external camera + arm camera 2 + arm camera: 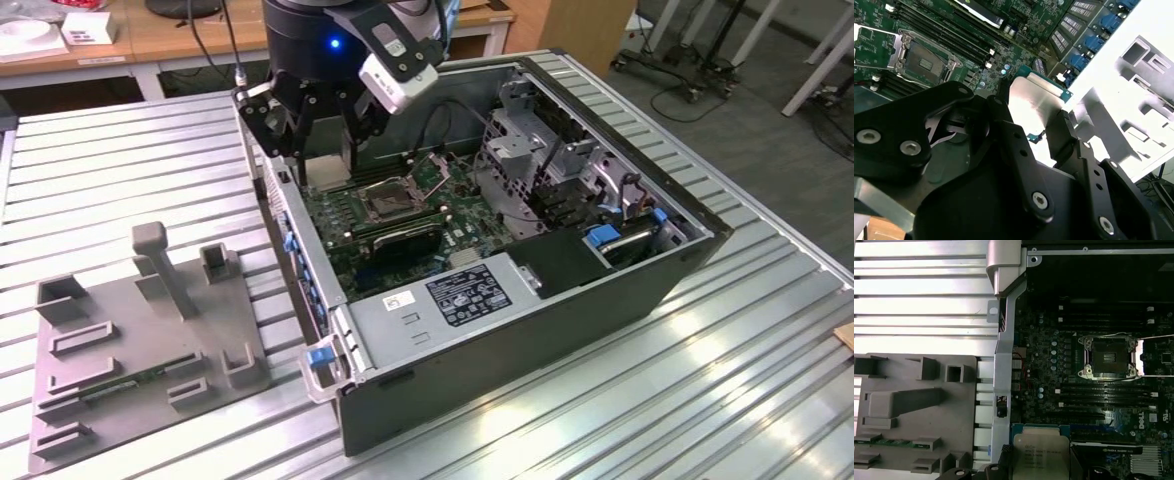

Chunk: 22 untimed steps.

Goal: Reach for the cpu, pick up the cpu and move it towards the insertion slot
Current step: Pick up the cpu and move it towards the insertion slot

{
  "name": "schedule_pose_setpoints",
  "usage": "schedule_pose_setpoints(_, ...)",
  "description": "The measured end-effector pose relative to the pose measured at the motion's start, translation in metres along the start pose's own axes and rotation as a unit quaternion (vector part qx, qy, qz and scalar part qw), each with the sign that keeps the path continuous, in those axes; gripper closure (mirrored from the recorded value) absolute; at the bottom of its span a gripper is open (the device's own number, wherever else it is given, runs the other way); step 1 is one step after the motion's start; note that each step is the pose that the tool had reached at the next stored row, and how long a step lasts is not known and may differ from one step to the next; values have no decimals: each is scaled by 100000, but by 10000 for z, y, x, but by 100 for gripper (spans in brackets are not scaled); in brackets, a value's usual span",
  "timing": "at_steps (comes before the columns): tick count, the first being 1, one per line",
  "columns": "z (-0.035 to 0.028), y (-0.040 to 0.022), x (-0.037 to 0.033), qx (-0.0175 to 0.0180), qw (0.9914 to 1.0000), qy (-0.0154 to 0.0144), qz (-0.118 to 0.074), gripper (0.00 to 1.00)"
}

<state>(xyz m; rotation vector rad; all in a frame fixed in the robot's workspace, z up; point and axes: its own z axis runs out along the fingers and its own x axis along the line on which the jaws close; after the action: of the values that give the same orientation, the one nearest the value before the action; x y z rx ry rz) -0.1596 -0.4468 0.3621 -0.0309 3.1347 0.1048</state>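
The pincer point(1031, 122) is clenched on the cpu point(1035, 102), fingers at its two edges, above the motherboard; insertion slot point(922, 59) lies upper left in the second wrist view, apart.

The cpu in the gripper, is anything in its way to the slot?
Nothing visible blocks it. The gripper holds the cpu above the motherboard, and the insertion slot lies open and uncovered.

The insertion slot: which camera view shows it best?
The first wrist view: the insertion slot appears face-on, frame and dark centre unobstructed. The second wrist view shows it obliquely near a corner; the exterior view shows it small inside the computer case.
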Motion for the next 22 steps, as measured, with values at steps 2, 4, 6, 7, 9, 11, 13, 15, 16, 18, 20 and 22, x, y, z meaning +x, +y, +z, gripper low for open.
schedule_pose_setpoints(2, 0, 0, 0, -3, 100000, -1, 0, 46)
schedule_pose_setpoints(4, 0, 0, -3, -21, 100000, -4, -4, 46)
schedule_pose_setpoints(6, 0, 0, -19, -32, 100000, 1, -5, 46)
schedule_pose_setpoints(7, 0, 0, -32, -34, 100000, 1, 0, 46)
schedule_pose_setpoints(9, 1, -1, -68, -37, 100000, -2, 0, 46)
schedule_pose_setpoints(11, 0, -2, -117, -31, 100000, 1, 2, 46)
schedule_pose_setpoints(13, 1, -3, -171, -32, 100000, -1, -1, 46)
schedule_pose_setpoints(15, 2, -5, -229, -37, 100000, -3, -4, 46)
schedule_pose_setpoints(16, 2, -5, -257, -35, 100000, -1, 5, 46)
schedule_pose_setpoints(18, 4, -7, -316, -34, 100000, -2, 0, 46)
schedule_pose_setpoints(20, 5, -7, -360, -36, 100000, -3, -2, 46)
schedule_pose_setpoints(22, 5, -8, -397, -35, 100000, -1, -1, 46)
